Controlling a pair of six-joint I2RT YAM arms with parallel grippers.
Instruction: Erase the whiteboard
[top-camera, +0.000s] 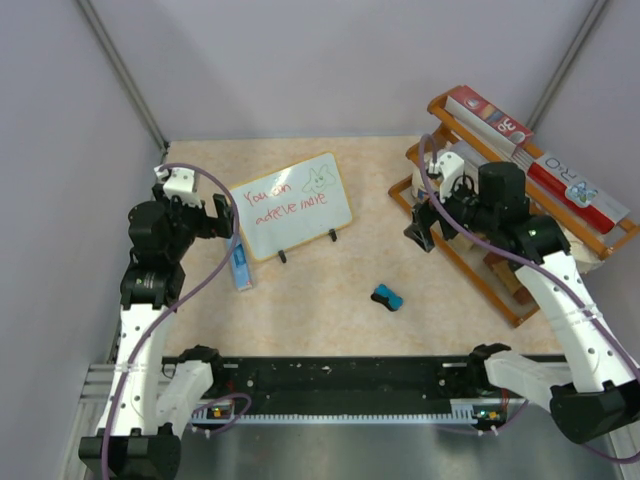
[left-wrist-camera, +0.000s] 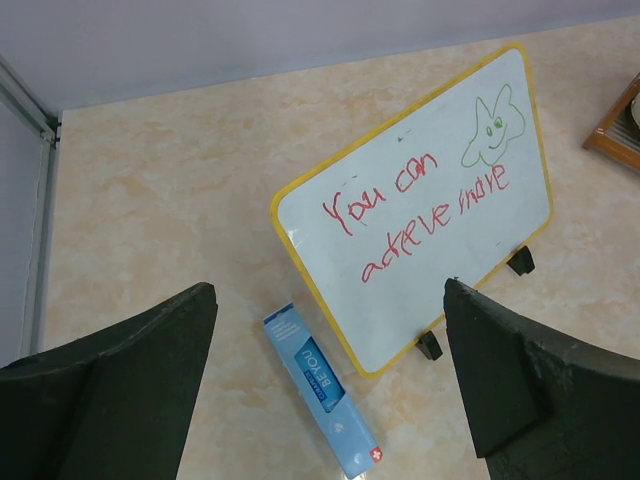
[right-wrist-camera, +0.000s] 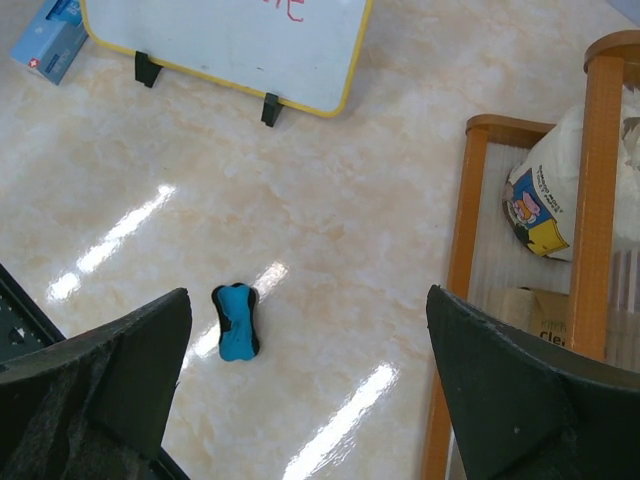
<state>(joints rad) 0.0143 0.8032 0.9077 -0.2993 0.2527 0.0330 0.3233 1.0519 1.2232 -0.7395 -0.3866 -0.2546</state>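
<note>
The whiteboard (top-camera: 292, 205) stands tilted on two black feet at the back left of the table. It has a yellow frame, red writing and a green doodle. It also shows in the left wrist view (left-wrist-camera: 420, 150) and the right wrist view (right-wrist-camera: 220, 40). The blue-black eraser (top-camera: 387, 297) lies on the table in front of it, also in the right wrist view (right-wrist-camera: 236, 321). My left gripper (top-camera: 224, 216) is open and empty, in the air just left of the board (left-wrist-camera: 330, 300). My right gripper (top-camera: 420, 226) is open and empty, above the table right of the eraser (right-wrist-camera: 308, 295).
A narrow blue marker box (top-camera: 240, 265) lies by the board's left corner (left-wrist-camera: 320, 390). An orange wooden rack (top-camera: 470, 255) with long boxes (top-camera: 560, 175) and packets stands at the right (right-wrist-camera: 470, 250). Grey walls close in the back and sides.
</note>
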